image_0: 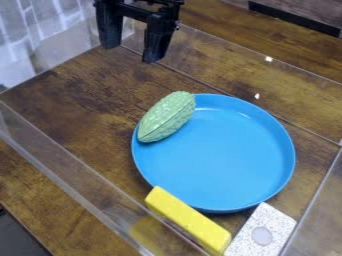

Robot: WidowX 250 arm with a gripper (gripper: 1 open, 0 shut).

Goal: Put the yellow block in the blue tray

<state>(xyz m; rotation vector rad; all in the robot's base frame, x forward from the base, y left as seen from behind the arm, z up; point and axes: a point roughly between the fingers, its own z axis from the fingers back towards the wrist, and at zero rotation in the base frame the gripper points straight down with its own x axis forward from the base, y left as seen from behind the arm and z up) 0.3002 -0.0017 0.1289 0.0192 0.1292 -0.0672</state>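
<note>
- Camera view — the gripper (134, 48) hangs at the far end of the worktop (80, 100), pointing down with its jaws spread wide and nothing between them. It is well apart from the yellow block (187, 219), which lies at the near edge, so the whole reach is yet to be made.
- Risk one: the block's long side sits just beside the near rim of the blue tray (254, 185), and one end is just beside a white speckled square (265, 236). Jaws coming down across the bar may strike the rim or nudge the square — a careless approach could tip the tray or push the block away.
- Risk two: a clear wall (67, 180) runs close along the block's other side, leaving little room for a finger there.
- Risk three: a green textured oval (166, 116) rests over the tray's far-left rim; a low carry across the tray could knock it.
- The block is a bright yellow rectangular bar lying flat and slantwise; it looks soft, so a hard squeeze may deform it.
</note>
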